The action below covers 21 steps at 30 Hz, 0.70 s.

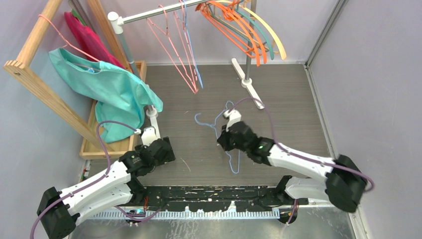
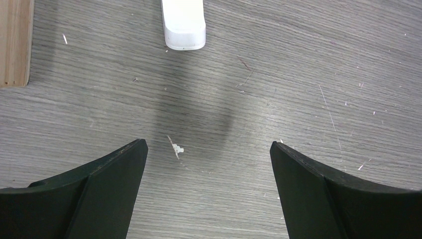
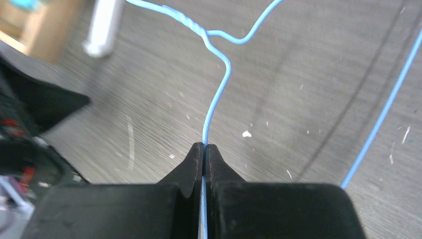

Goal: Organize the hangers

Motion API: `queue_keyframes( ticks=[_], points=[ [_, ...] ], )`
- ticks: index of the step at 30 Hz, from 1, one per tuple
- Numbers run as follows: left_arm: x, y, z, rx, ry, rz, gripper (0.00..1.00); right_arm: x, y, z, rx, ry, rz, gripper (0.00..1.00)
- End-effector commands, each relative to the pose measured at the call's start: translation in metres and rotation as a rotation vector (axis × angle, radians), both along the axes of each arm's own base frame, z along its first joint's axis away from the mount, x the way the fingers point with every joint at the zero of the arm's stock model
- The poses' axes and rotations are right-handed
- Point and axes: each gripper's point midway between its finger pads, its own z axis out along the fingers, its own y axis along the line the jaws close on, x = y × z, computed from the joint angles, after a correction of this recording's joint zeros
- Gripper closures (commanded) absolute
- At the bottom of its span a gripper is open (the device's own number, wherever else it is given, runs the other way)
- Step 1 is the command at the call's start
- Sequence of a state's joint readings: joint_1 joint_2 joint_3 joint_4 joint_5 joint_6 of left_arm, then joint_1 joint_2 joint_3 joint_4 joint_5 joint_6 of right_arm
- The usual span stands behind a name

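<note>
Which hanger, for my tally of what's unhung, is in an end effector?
The light-blue wire hanger pinched by the right end effector; the other bare hangers hang on the silver rail.

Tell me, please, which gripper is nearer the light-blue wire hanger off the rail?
Right. The right gripper is shut on the light-blue wire hanger; the left gripper hangs open, apart, to its left.
</note>
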<state>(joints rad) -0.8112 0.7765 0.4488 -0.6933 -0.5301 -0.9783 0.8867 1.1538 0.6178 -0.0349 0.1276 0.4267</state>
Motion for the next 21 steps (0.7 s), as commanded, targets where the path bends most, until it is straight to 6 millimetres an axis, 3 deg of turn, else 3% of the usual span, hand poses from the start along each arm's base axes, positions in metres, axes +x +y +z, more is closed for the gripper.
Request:
queue_keyframes(
  ticks=[1, 6, 11, 21],
  points=[
    [0.007, 0.001, 0.009, -0.002, -0.035, 0.017, 0.02, -0.016, 0.009, 0.084, 0.270, -0.008, 0.140, 0.99],
    [0.008, -0.002, 0.008, -0.009, -0.031, 0.012, 0.02, -0.035, 0.008, 0.150, 0.347, -0.045, 0.236, 0.99],
    [0.007, -0.003, 0.007, -0.011, -0.028, 0.008, 0.02, -0.043, 0.002, 0.197, 0.407, -0.100, 0.264, 0.99],
    [0.005, 0.001, 0.005, -0.022, -0.037, 0.016, 0.02, -0.058, -0.008, 0.252, 0.459, -0.127, 0.290, 0.99]
  ],
)
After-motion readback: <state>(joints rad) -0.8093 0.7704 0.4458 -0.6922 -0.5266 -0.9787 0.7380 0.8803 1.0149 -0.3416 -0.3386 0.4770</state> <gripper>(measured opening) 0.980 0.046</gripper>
